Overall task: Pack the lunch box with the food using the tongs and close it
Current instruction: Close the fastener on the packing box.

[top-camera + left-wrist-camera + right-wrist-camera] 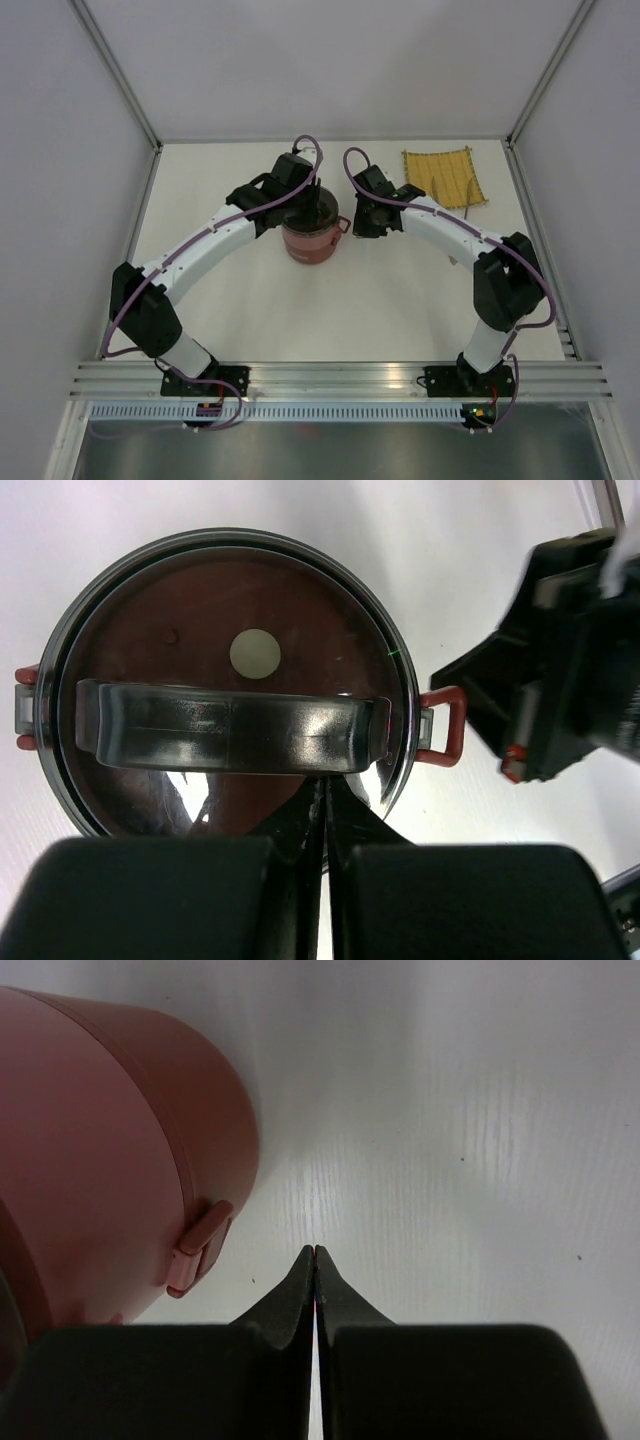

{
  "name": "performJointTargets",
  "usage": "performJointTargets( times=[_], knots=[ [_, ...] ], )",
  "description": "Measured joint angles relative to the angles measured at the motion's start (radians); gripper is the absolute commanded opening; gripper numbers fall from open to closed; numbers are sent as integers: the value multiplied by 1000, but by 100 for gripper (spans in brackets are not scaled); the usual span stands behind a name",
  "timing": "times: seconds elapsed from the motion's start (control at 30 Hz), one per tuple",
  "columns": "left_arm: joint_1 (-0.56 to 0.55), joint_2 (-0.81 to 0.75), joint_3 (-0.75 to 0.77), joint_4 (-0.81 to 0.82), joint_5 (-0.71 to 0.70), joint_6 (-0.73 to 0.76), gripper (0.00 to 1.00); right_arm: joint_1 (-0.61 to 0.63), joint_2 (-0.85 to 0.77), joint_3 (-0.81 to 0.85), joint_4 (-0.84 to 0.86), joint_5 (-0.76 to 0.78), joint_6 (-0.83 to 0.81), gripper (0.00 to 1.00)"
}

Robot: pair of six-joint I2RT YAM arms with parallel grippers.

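The packing looks done and the closing step is in hand. The lunch box (308, 243) stands stacked in the middle of the top view on the bench (400, 300). Its red lid (180, 620), with the pale centre knob (255, 652), is on, and a dark carry handle (230, 730) lies across it. No food is in view, so I judge that it is inside.

The left gripper (322, 790) hangs over the lid's lower edge in its wrist view. Its jaws are pressed together with nothing between them. Whether the tips bear down on the handle I cannot tell.

The right gripper (315, 1252) is closed too and holds nothing. It sits low over the bench at the bottom centre of its frame, just beside the side latch (200, 1243) at lower left, apart from it. That latch looks tipped out from the wall at its foot, so I judge it not yet fastened.

The next move likely calls for the closed right tips to shift left and press the latch flat against the box. The left arm would steady the box from above so that it does not slide.

The yellow mat (443, 178) lies at the upper right of the top view.
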Motion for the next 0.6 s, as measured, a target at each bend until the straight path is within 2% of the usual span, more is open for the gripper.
performJointTargets(
  times=[0.4, 0.6],
  knots=[
    [0, 2, -45, 109, -21, -5, 3, 33, 212, 140, 45, -33, 49, 0],
    [0, -2, -67, 156, -18, -17, 3, 33, 267, 167, 43, -30, 48, 1]
  ],
)
